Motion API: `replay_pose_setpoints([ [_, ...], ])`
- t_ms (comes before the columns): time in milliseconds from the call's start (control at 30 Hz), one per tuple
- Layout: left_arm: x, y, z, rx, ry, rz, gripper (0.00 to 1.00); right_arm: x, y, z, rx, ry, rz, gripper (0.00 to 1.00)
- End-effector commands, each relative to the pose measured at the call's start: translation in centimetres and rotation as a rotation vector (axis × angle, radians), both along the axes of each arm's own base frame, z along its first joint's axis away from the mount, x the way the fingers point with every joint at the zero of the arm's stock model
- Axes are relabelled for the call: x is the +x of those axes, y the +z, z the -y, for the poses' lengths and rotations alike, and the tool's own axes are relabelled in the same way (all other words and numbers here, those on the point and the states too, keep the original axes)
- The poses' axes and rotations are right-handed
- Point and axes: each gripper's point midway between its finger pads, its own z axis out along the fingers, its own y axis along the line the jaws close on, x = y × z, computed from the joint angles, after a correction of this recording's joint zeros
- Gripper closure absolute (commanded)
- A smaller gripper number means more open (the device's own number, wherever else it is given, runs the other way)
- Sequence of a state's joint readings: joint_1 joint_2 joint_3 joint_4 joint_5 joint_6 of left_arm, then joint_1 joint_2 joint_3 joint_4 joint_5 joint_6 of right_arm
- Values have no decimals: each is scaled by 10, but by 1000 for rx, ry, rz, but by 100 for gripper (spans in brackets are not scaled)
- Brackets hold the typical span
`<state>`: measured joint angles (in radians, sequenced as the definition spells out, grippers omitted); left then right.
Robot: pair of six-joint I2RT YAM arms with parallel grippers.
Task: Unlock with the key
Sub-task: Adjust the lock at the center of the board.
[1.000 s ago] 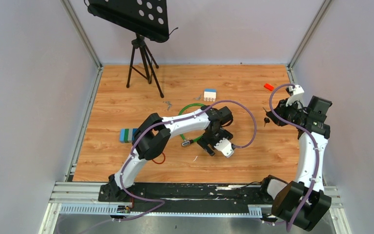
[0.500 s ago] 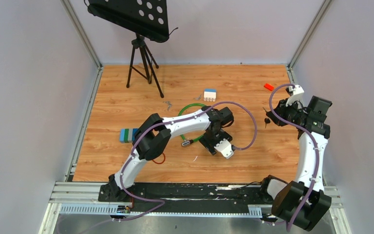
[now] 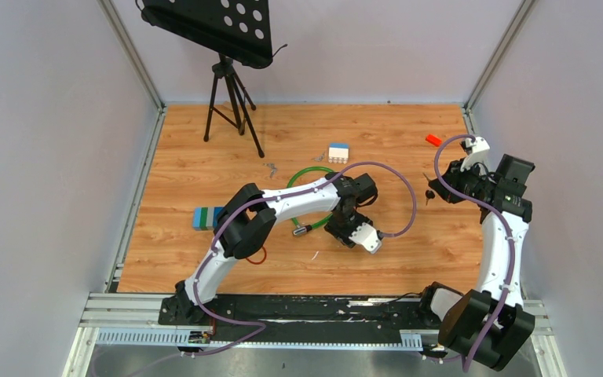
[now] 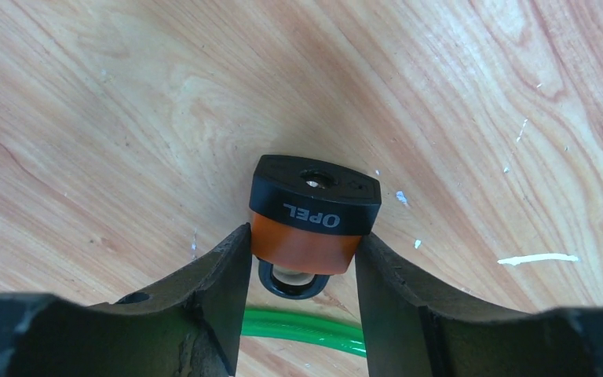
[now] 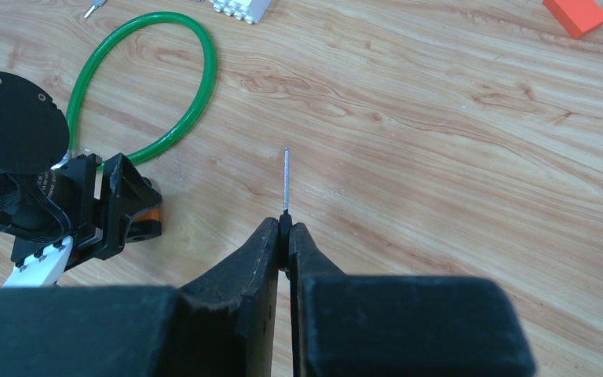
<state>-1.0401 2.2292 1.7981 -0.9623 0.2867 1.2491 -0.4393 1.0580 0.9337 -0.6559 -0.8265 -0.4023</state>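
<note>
An orange padlock with a black cap marked OPEL lies on the wooden table, its keyhole facing the left wrist camera. My left gripper is shut on the padlock's orange body, one finger against each side. A green cable runs past its shackle and loops away. In the top view the left gripper sits mid-table. My right gripper is shut on the key, whose thin blade sticks out ahead of the fingertips. It hovers at the right, well apart from the padlock.
A black music stand on a tripod stands at the back left. A white and blue block, a red block, a blue and green block and small metal bits lie on the wood.
The left gripper's jaws have closed in onto the padlock, and its wrist has turned slightly. The right arm with the key has not moved.
</note>
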Motion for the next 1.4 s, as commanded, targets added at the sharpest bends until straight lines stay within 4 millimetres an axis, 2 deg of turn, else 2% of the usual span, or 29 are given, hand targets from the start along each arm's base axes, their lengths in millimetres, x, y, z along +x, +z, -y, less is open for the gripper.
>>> replay_pose_setpoints([
  [0, -11, 4, 3, -19, 61, -40, 44, 1, 10, -6, 5, 38, 35, 100],
  [133, -12, 6, 0, -21, 122, -44, 42, 1, 10, -6, 6, 41, 34, 100],
  [400, -11, 4, 2, -54, 216, -47, 31, 1, 11, -6, 6, 40, 36, 100],
  [567, -6, 12, 4, -68, 261, -29, 25, 0, 11, -7, 6, 39, 38, 100],
  [733, 0, 40, 5, -165, 289, 10, 23, 0, 13, -7, 8, 41, 39, 100],
  [867, 2, 71, 8, -279, 305, 40, 21, -1, 14, -8, 8, 40, 44, 100],
  [1067, -4, 111, 3, -444, 289, 34, 18, -2, 16, -8, 4, 39, 52, 100],
  [1167, -7, 115, 6, -474, 347, -44, 19, -2, 17, -8, 3, 39, 55, 100],
  [1300, -16, 113, 9, -397, 409, -182, 26, -3, 18, -8, 1, 37, 59, 100],
  [1367, -19, 110, 11, -341, 438, -255, 26, -3, 19, -8, 1, 36, 61, 100],
])
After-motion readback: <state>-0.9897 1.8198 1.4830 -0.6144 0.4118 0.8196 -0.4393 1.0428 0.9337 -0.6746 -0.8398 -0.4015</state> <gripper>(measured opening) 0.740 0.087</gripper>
